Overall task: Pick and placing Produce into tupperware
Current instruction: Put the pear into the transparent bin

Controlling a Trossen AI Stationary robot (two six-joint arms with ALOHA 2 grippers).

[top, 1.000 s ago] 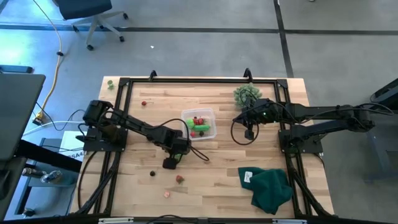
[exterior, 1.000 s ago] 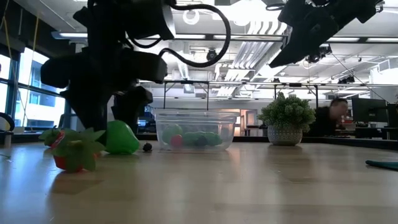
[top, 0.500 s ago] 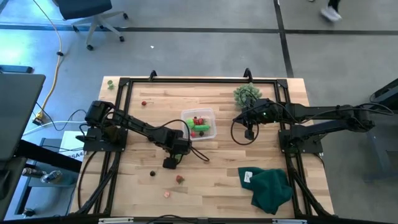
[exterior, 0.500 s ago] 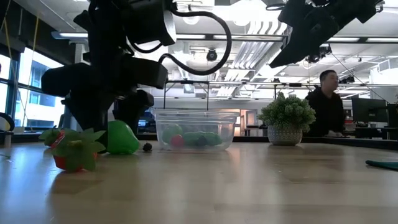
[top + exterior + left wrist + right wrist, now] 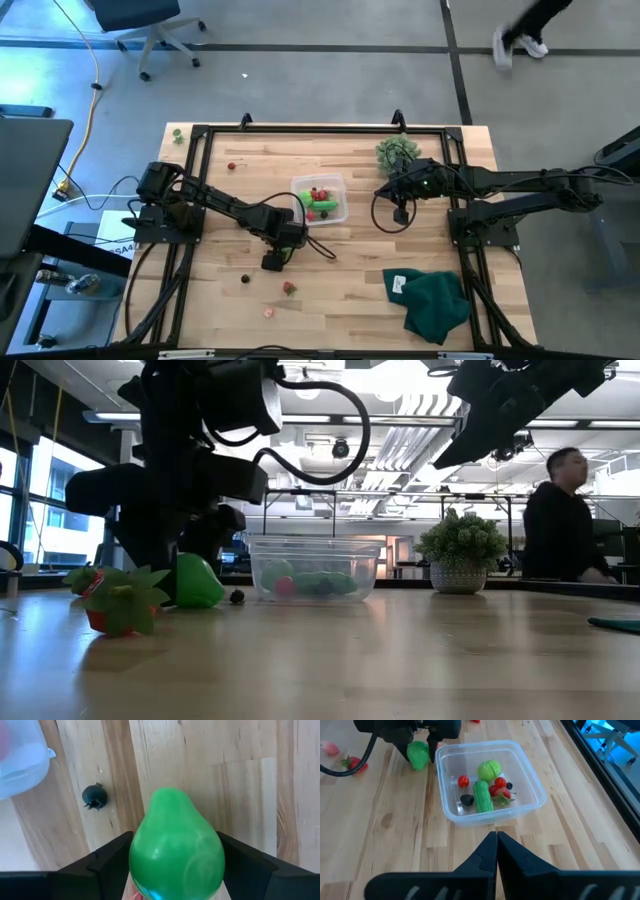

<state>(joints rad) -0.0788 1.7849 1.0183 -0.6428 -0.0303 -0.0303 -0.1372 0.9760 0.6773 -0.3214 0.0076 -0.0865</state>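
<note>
Green pear sits between the left end effector's closing fingers.

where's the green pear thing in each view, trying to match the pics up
High view: the green pear is hidden under the left gripper, just below-left of the tupperware.
Low view: green pear on the table at left, left of the tupperware.
Left wrist view: green pear centre, between the gripper's fingers.
Right wrist view: green pear beside the tupperware's far corner.
Shared landmark: the tupperware.
</note>
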